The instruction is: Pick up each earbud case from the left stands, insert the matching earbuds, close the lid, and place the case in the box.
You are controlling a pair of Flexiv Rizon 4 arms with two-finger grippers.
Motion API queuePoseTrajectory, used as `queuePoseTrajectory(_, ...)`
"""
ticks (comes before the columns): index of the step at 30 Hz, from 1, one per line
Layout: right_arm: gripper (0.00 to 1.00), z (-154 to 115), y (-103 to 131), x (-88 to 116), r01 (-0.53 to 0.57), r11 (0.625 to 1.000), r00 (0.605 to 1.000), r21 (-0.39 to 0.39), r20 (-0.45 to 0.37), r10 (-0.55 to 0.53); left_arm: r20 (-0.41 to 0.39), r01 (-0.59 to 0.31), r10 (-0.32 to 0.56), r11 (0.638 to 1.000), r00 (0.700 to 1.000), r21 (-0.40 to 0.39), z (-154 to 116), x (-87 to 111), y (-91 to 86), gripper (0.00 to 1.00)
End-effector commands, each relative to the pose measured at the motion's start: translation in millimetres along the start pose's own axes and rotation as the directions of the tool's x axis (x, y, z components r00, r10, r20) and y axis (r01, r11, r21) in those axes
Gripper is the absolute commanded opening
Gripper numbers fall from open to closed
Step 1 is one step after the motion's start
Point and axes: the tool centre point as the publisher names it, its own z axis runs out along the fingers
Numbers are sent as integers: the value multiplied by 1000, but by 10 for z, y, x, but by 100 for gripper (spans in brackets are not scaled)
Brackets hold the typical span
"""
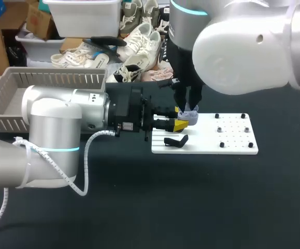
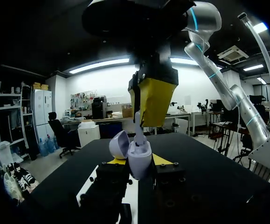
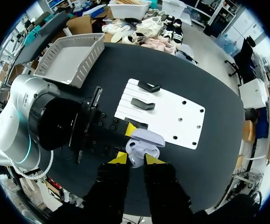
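Observation:
My left gripper (image 1: 182, 124) comes in level from the left and is shut on a lilac earbud case (image 1: 190, 117), lid open, over the white stand board's (image 1: 232, 136) left end. In the left wrist view the case (image 2: 139, 161) sits upright between the yellow tips, its lid (image 2: 119, 143) tipped back. My right gripper (image 2: 143, 122) hangs straight down over it, shut on a lilac earbud (image 2: 138, 134) whose lower end is in the case's opening. The right wrist view shows the open case (image 3: 145, 141) just ahead of the right gripper (image 3: 135, 159).
Three black stands (image 3: 148, 87) (image 3: 142, 104) remain on the white board (image 3: 181, 112). A grey slatted box (image 1: 15, 83) stands at the back left. Shoes and bins lie behind the table. Dark tabletop stretches in front of the board.

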Motion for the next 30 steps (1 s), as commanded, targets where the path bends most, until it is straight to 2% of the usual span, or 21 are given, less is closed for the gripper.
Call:
queuePoseTrajectory(1,0,14,5,-11,0,1000,1000,0,-5,0,0,-1,1,1000,1000,-5,5,2,-13,0)
queuePoseTrajectory(30,0,127,1,-97,-4,1000,1000,3,-5,4,0,-1,1,1000,1000,-5,5,2,-13,0)
